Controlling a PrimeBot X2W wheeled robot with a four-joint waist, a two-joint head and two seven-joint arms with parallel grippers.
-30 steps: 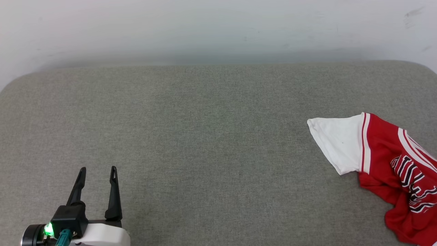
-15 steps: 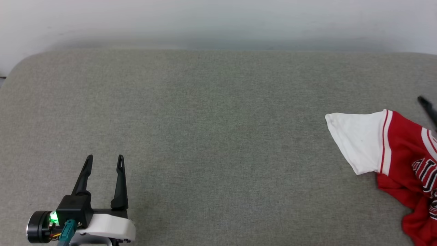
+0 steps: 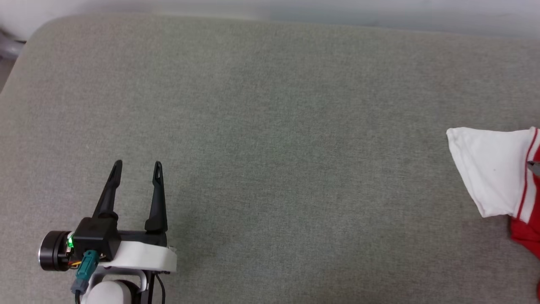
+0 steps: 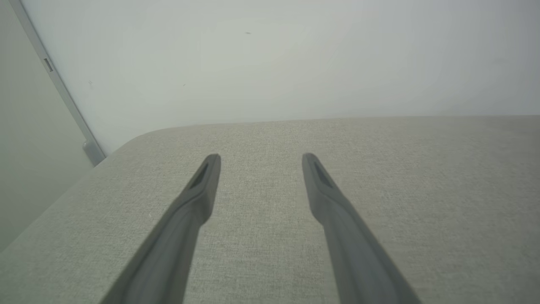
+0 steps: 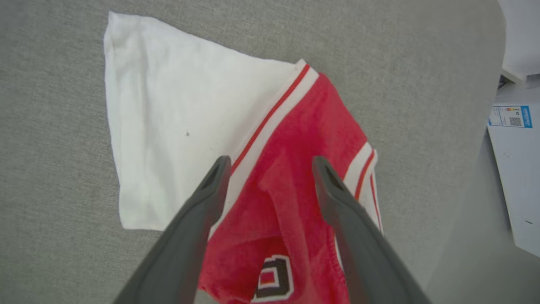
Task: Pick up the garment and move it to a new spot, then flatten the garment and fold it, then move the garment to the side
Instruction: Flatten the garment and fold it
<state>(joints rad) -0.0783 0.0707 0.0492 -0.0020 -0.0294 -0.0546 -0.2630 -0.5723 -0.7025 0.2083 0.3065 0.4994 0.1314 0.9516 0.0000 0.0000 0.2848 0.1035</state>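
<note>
A pale wall (image 4: 270, 55) is seen behind a desk (image 3: 270, 105) that is covered with grey woven cloth and has rounded corners. The garment (image 5: 295, 139) is laid crumpled on the right part of the desk, near its right edge. Its white sleeve (image 5: 168, 118) is spread flat towards the middle of the desk, while the red body is bunched, and only a part of the black print (image 5: 272, 280) is shown.

The right gripper (image 5: 271, 160) is held over this part of the desk, above the garment, with its jaws wide apart and nothing between them. The red cloth just beside the striped trim (image 5: 270, 122) is framed by the fingers. Whether the cloth is touched cannot be told. The left gripper (image 3: 138, 163) is also open and empty, over the bare left part of the desk.

The step in hand is judged to be the first pick-up. For a good grasp, the right gripper should be lowered until a raised fold of red cloth is taken between the fingers, then closed firmly, because thin jersey cloth is likely to slip. A fold near the shoulder is preferred, so that the garment hangs open when it is lifted.
</note>
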